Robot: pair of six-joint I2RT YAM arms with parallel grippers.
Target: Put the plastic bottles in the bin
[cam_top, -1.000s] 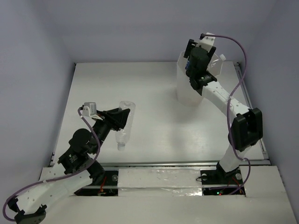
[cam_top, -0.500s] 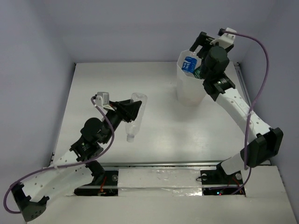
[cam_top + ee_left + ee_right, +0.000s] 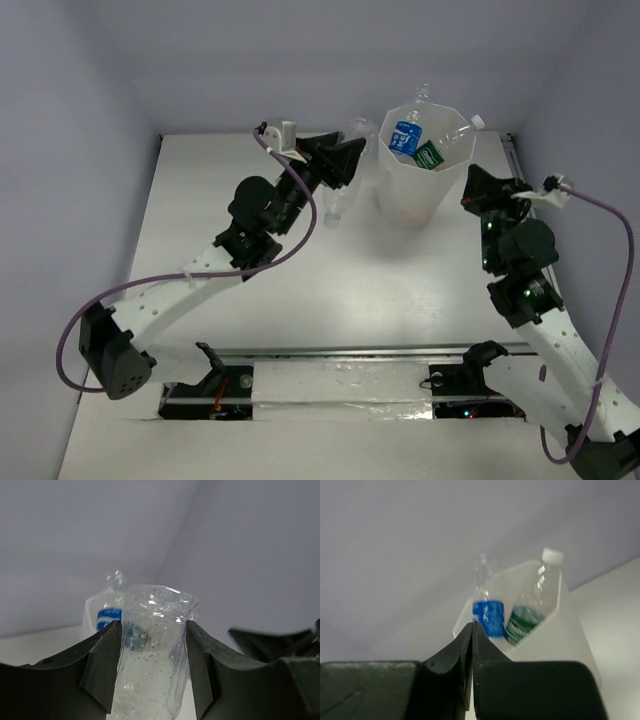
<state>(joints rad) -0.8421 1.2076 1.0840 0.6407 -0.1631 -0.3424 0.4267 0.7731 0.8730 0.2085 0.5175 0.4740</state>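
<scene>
The left gripper (image 3: 342, 162) is clamped on a clear bottle (image 3: 154, 645), its jaws closed about the wet, crumpled body. The bottle sits just left of the bin (image 3: 410, 195), not yet over the rim. From overhead I can't tell whether its lower end is off the table (image 3: 330, 285). To do this well, I'd lift it higher and carry it right until the whole bottle is above the opening, then let go, so it doesn't catch the rim or tip the bin. Inside, a blue-label bottle (image 3: 405, 137) and a green-label bottle (image 3: 430, 154) lean together, so aim for the free far side. The right gripper (image 3: 472, 627) sits right of the bin, jaws pressed together on nothing.
</scene>
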